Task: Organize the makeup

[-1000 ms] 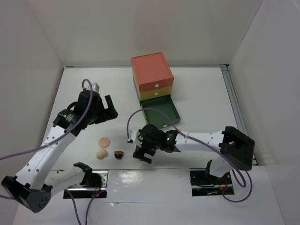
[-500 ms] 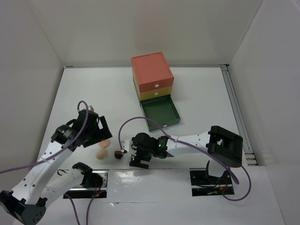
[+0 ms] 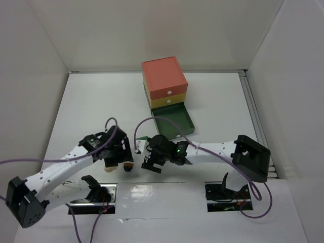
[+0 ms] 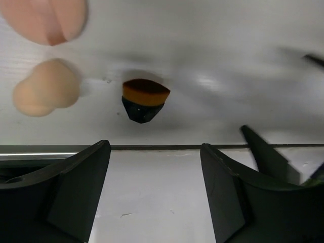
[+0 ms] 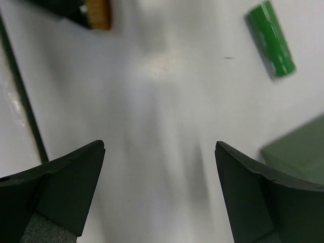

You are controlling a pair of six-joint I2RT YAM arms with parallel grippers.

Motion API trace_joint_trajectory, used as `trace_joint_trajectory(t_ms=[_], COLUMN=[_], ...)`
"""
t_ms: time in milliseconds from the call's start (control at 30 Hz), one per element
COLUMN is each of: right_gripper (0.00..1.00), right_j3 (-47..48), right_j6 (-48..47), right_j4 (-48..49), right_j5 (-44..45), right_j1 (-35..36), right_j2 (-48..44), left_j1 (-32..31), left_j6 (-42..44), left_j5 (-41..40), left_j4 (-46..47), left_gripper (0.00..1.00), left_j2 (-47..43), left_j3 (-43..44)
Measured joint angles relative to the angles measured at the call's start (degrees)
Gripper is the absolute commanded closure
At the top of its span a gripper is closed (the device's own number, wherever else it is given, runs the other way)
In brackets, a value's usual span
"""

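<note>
**Two open grippers at the near edge**

The left gripper [image 4: 154,195] hovers with its jaws spread wide, holding nothing. Just beyond its fingers, a small black brush [image 4: 145,101] with tan bristles sits close to the near edge of the table [image 3: 212,101]. A peach sponge [image 4: 45,93] and a peach puff [image 4: 48,20] lie beside it. The right gripper [image 5: 159,187] (equally wide, equally empty) hangs near the brush. A green tube [image 5: 271,39] lies between it and the open green drawer [image 3: 173,121].

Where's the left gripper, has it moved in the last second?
Yes. The left gripper moved toward the near edge and slightly right: from level with the green drawer down to the brush.
</note>
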Motion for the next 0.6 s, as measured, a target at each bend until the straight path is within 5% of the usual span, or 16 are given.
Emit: trace_joint_trajectory(t_ms=[300,533,600], right_gripper=[0.04,0.04,0.04], right_j3=[-4.31,-4.92,-4.98], right_j6=[5.88,8.04,8.41], right_j4=[2.23,2.84,2.97], right_j5=[1.73,1.73,2.03], right_j1=[-11.43,-15.21,-15.72], right_j2=[-14.82,-21.81,-22.43], left_j1=[-9.42,-10.21,-10.45], left_j6=[-3.87,-5.07,-5.81], left_j5=[-3.58,-5.09,-5.7], left_j4=[4.48,4.37,4.31], left_gripper=[0.31,0.66,0.86], left_j2=[26.29,32.7,33.16], left_j3=[2.89,4.44,5.05])
